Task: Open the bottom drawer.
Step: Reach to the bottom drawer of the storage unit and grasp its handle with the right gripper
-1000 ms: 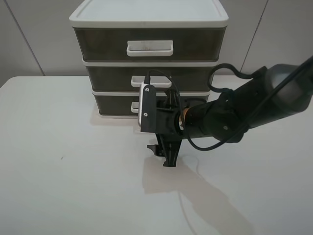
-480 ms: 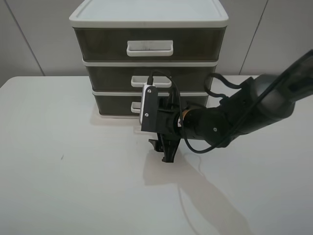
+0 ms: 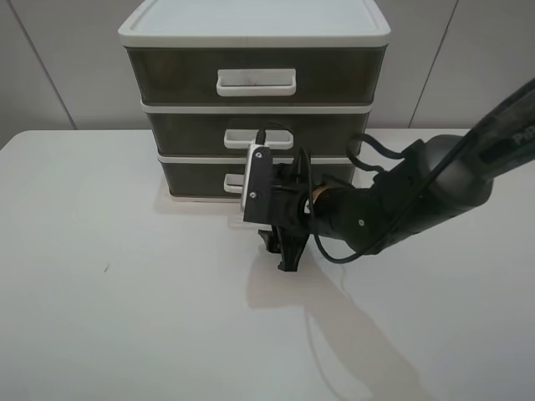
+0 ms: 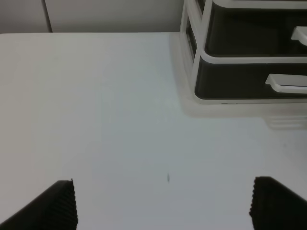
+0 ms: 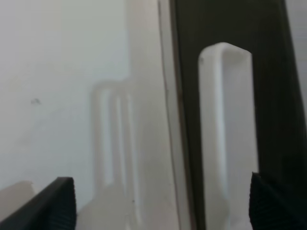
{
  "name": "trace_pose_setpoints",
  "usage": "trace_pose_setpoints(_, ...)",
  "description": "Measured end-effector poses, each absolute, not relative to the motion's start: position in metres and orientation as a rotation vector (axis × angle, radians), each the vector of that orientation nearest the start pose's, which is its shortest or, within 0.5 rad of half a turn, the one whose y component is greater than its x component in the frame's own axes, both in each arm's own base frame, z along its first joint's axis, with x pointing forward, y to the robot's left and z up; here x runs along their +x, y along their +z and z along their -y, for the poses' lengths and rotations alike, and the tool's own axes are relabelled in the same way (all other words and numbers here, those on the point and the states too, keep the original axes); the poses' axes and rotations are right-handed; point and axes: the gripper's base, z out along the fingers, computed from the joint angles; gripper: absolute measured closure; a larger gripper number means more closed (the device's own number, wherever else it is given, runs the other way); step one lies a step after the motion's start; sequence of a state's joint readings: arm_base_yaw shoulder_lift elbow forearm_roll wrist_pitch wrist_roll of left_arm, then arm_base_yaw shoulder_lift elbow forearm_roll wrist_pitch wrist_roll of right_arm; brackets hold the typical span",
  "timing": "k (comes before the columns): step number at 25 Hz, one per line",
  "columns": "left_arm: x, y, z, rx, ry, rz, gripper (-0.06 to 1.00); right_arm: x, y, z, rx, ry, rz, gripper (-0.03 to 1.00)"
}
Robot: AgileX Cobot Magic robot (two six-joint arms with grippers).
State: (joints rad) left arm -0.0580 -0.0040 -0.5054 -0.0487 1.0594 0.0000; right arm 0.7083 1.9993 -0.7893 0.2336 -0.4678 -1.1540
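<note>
The bottom drawer is smoky brown, the lowest tier of the white-framed unit, and it is closed. Its white loop handle is partly hidden behind my right wrist. My right gripper is rolled sideways, open and empty, just above the table a short way in front of that drawer. In the right wrist view the handle lies between the spread fingertips, ahead of them and untouched. My left gripper is open and empty over the table, with the bottom drawer ahead to one side.
The middle drawer and the taller top drawer are closed. The unit stands at the back of the white table, against a grey wall. The right arm stretches in from the right. The left arm is out of the exterior view.
My right gripper has edged a little closer to the drawer unit, and the arm behind it now slants more steeply. The drawers have not moved.
</note>
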Motion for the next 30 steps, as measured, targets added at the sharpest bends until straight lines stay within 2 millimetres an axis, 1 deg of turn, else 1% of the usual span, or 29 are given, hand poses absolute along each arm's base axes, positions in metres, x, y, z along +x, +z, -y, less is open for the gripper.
trace_pose_setpoints(7, -0.006, 0.279, 0.004, 0.061, -0.095, -2.033, 0.20, 0.276, 0.078, -0.220, -1.606, -0.284, -1.574, 0.25)
trace_pose_setpoints(10, -0.006, 0.279, 0.004, 0.061, -0.095, -2.033, 0.20, 0.276, 0.075, -0.219, -1.592, -0.290, -1.583, 0.25)
trace_pose_setpoints(15, -0.006, 0.279, 0.004, 0.061, -0.095, -2.033, 0.20, 0.277, 0.075, -0.219, -1.583, -0.296, -1.577, 0.25)
trace_pose_setpoints(22, -0.006, 0.279, 0.004, 0.061, -0.095, -2.033, 0.20, 0.278, 0.071, -0.219, -1.583, -0.303, -1.574, 0.25)
trace_pose_setpoints(30, -0.006, 0.279, 0.004, 0.061, -0.095, -2.033, 0.20, 0.284, 0.075, -0.225, -1.568, -0.298, -1.569, 0.25)
